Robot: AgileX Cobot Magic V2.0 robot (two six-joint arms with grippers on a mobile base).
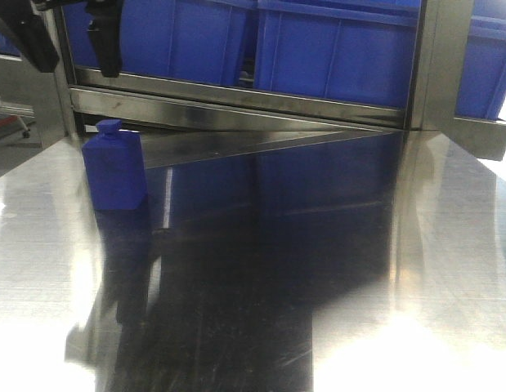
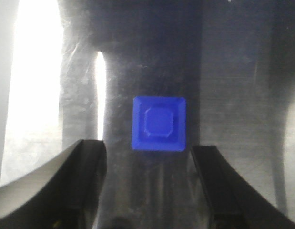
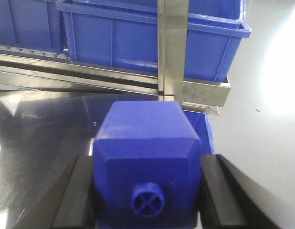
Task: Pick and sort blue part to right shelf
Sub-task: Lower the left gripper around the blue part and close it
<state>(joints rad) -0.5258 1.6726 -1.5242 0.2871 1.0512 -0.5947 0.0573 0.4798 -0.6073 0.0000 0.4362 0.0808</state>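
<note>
Steel table (image 1: 334, 269) carries an upright blue part (image 2: 159, 123) centred beneath the left gripper (image 2: 148, 151), jaws spread (cap upward); right gripper (image 3: 147, 160) clamps a second blue part (image 3: 147, 138)

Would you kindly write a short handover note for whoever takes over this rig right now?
Left gripper: open, above the standing blue part on the table, not touching it.
Right gripper: shut on a second blue part, facing the blue bins on the shelf.
Done: one part picked up.
Left: place it on the right shelf; the standing one is probably next to grasp.
</note>
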